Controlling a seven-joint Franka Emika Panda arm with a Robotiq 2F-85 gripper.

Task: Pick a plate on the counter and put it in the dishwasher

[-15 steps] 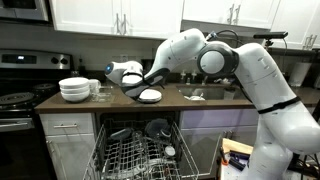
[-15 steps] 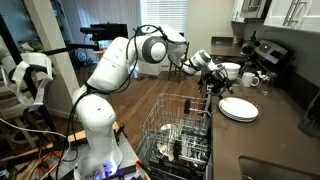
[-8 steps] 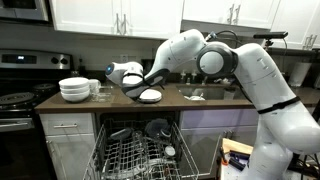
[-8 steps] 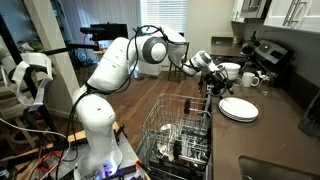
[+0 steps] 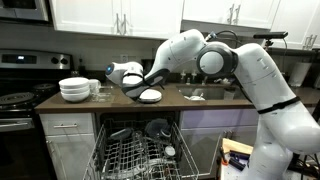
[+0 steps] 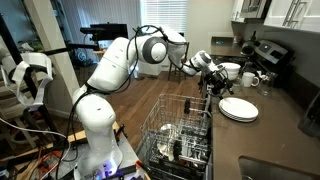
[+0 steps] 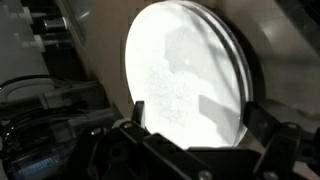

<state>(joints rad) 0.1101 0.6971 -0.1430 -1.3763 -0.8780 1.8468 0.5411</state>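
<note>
Stack of white plates flat on counter (image 5: 112,103), face up, round | tool (image 7: 197,118) wide open, apparently hovering above it

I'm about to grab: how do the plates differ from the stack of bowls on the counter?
The plates are flat and low; the stack of bowls stands taller. The plates lie by the hand; the stack of bowls sits nearer the stove. Both are white, round, on the counter.
</note>
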